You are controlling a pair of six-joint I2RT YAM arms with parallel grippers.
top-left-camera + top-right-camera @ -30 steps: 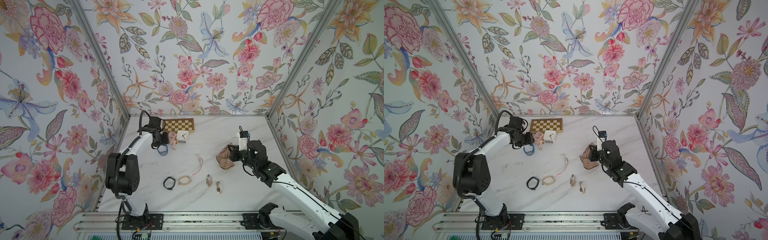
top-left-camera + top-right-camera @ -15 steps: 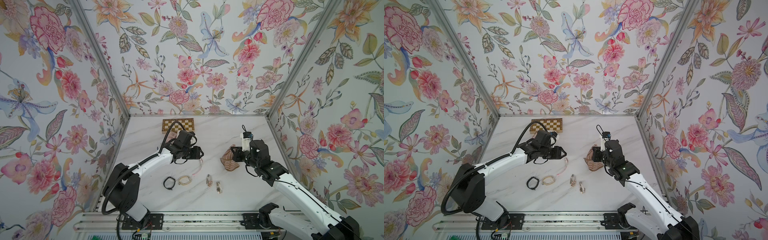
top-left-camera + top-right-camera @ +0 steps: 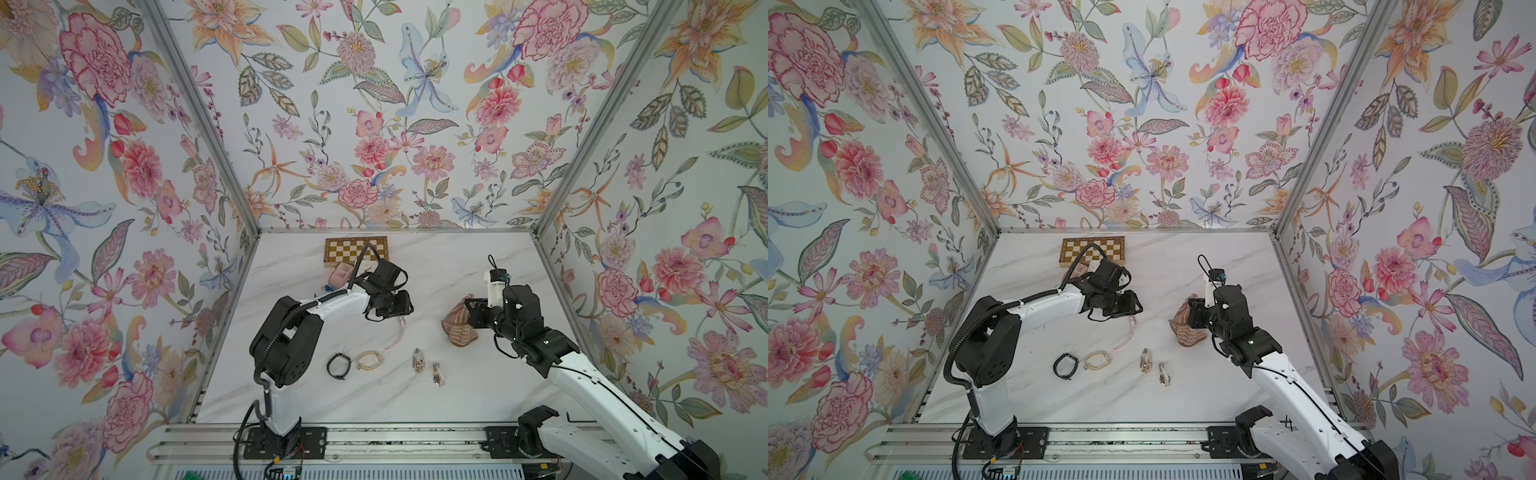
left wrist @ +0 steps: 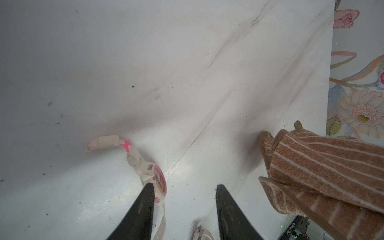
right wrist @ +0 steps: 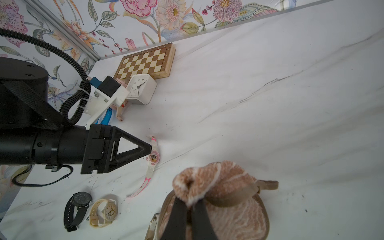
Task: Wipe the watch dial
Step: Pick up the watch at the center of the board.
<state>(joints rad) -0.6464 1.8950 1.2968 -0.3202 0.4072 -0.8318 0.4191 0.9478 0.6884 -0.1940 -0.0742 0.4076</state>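
**Pink watch staged for wipe; cloth not yet on dial**

Pink watch (image 5: 154, 156) lies on the tabletop (image 5: 270, 104), dial up, strap stretched out, approx. mid-tabletop between the two arms.

L tool (image 4: 185, 186) sits low over it, jaws apart, nothing gripped. One finger (image 4: 145, 199) is at the dial's edge; the other stands clear w/ bare tabletop in the gap. Prob. reason: bracket the case so it can't skid under a wipe. Can't tell if the finger actually touches the case.

R tool (image 5: 189, 202) is clamped on a bunched brown striped cloth (image 5: 218, 178). The wad sticks out fwd of the fingertips, so the soft part leads. Cloth is near the watch, not touching it. Dial unwiped, by my read.

Further out: black watch (image 5: 78, 200) and beige watch (image 5: 108, 211) lie side by side nearer the arm bases, apart from the work. Chessboard (image 5: 145, 62) and white clock (image 5: 141, 87) sit at the far edge, out of the way.
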